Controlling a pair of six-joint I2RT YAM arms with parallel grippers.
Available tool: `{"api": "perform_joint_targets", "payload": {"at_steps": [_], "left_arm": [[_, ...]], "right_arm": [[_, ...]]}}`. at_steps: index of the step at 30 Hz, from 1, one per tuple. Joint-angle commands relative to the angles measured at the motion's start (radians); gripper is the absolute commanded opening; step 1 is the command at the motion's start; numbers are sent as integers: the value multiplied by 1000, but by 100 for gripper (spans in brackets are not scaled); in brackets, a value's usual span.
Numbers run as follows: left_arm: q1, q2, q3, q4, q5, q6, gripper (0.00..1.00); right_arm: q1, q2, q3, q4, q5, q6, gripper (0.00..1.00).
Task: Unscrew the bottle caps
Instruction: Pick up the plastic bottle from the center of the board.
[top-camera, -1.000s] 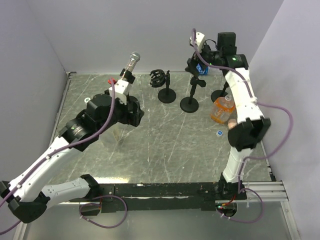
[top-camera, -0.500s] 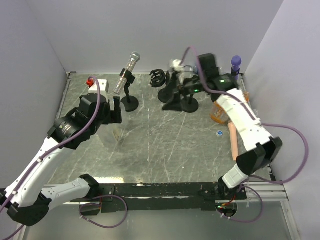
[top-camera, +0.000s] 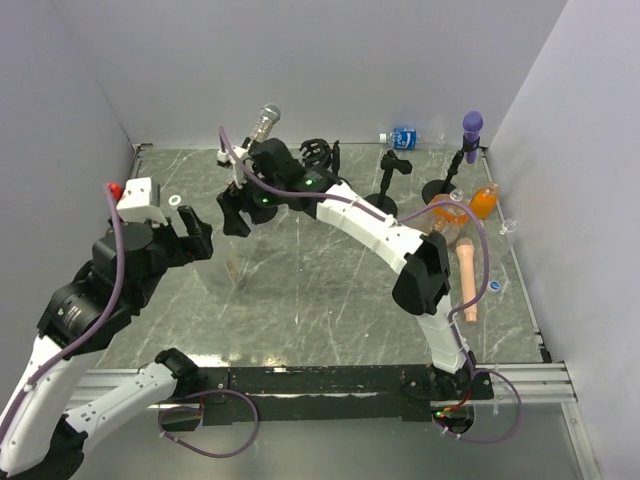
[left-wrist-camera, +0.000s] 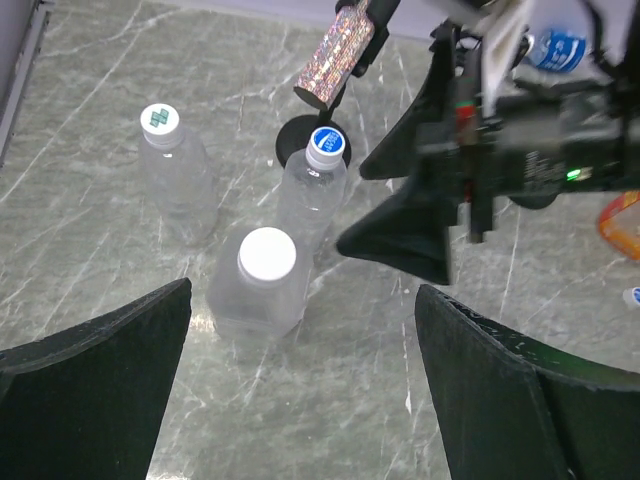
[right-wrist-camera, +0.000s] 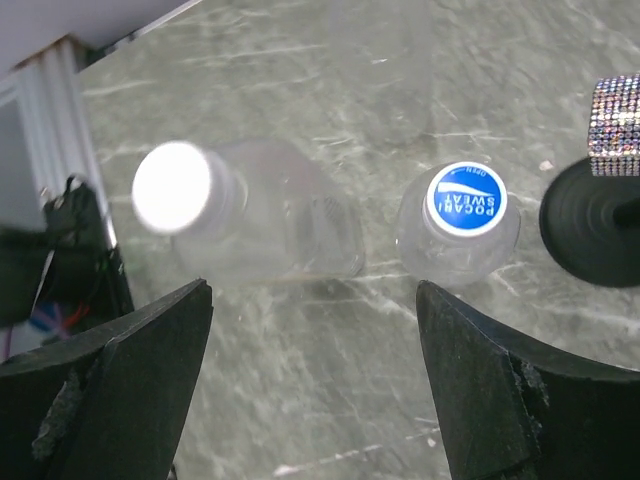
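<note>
With both jaws hanging open, the right gripper (right-wrist-camera: 312, 300) should be centring on the blue cap (right-wrist-camera: 466, 203), the left gripper (left-wrist-camera: 305, 310) bracing its bottle (left-wrist-camera: 308, 205).

A white-capped bottle (left-wrist-camera: 262, 295) stands upright on the marble table (left-wrist-camera: 110, 60). The left gripper (left-wrist-camera: 303, 292) flanks it, jaws spread wide. Just behind it stands a blue-capped bottle (left-wrist-camera: 312, 195), and behind-left a green-and-white-capped bottle (left-wrist-camera: 180, 175). To its right the right gripper (left-wrist-camera: 355, 205) hangs, jaws parted. Far behind it, a glitter microphone (left-wrist-camera: 335, 58) tilts.
</note>
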Motion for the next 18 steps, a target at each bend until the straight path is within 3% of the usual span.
{"api": "perform_joint_targets", "payload": {"at_steps": [1, 8, 18], "left_arm": [[4, -25, -14, 16, -22, 0, 97], [4, -34, -23, 13, -6, 21, 97], [6, -45, -52, 34, 21, 9, 97]], "right_arm": [[17, 1, 80, 94, 272, 122, 89], [24, 66, 121, 119, 349, 122, 88], [29, 153, 183, 137, 341, 108, 86]]}}
